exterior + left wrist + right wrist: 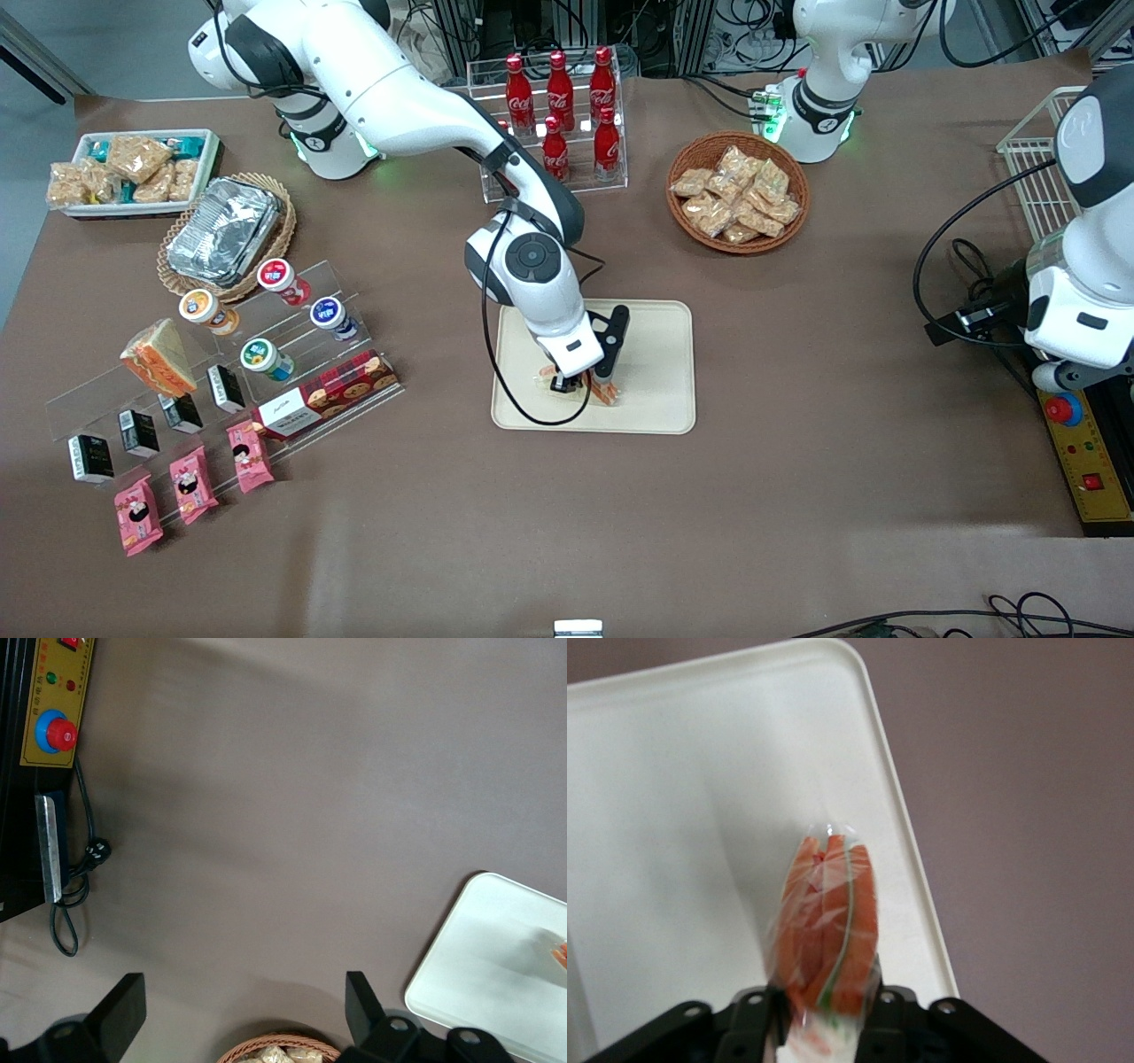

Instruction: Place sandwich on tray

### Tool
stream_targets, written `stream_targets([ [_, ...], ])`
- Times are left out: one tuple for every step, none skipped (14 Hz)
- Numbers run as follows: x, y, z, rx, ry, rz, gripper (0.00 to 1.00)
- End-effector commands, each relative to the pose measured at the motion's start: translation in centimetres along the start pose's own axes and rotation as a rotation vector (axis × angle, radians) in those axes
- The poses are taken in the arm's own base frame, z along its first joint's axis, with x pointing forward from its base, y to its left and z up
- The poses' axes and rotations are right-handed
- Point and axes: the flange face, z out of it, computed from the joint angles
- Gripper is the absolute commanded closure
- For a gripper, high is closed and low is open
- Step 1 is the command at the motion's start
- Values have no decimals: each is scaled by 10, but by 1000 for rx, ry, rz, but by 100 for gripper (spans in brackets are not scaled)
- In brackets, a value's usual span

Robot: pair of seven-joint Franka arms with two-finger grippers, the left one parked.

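My right gripper (580, 387) is low over the cream tray (660, 354) and is opening around the wrapped sandwich (605, 392). In the right wrist view the sandwich (829, 921) stands between the fingers (897, 1014), its orange-red and green edge toward the camera, over the tray (673, 815). Whether its lower end touches the tray I cannot tell. A corner of the tray (483, 966) with the sandwich tip (559, 953) shows in the left wrist view.
A chunkier tan wedge sandwich (159, 356) sits on the acrylic step rack (292, 372) with cups and packets toward the working arm's end. A cola bottle rack (558, 106) and a wicker basket of snacks (737, 192) stand farther from the front camera than the tray.
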Motion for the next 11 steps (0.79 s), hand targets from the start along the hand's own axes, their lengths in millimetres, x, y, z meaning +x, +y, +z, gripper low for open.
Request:
stream_targets([
  [4, 15, -41, 0, 54, 69, 0],
  [2, 22, -54, 20, 76, 113, 0],
  [-4, 34, -66, 42, 80, 163, 0],
  [-10, 42, -76, 60, 76, 215, 0],
  [-19, 51, -81, 60, 60, 272, 0],
  [-23, 55, -96, 60, 60, 332, 0],
  [-30, 63, -109, 51, 64, 392, 0],
  [-38, 74, -122, 36, 67, 445, 0],
  [-52, 87, -136, 25, 56, 477, 0],
  [-65, 100, -151, 15, 42, 501, 0],
  [-84, 118, -167, 11, 15, 534, 0],
])
